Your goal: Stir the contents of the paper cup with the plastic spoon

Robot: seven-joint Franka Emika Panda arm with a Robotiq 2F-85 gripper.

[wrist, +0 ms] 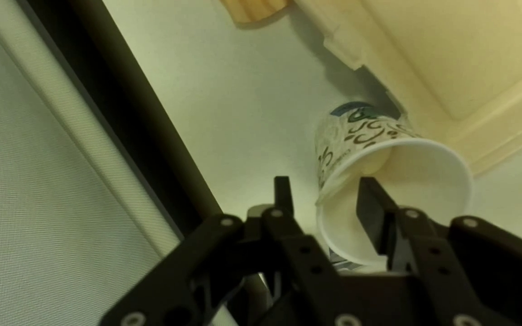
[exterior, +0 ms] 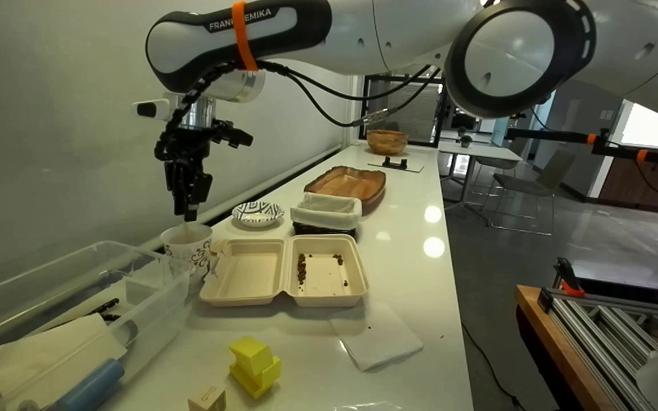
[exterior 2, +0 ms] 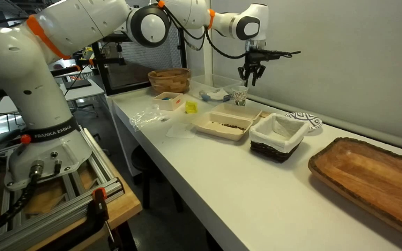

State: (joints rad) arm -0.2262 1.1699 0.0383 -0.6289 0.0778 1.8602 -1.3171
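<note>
The counter point(exterior: 403, 268) is viewed lengthwise in an exterior view; the arm base point(exterior 2: 65, 153) is included in an exterior view facing roughly opposite. The cup point(wrist: 424, 181), shared by all, is seen closest in the wrist view, from above.

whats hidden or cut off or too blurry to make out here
Bottom of the paper cup: its wall hides it in both exterior views; a fingertip blocks part in the wrist view.
Plastic spoon: perhaps the pale shape in the cup, too blurred in the wrist view.
Wooden piece: cut off by the wrist view's top edge.
Wooden tray: cut off by an exterior view's right edge.
</note>
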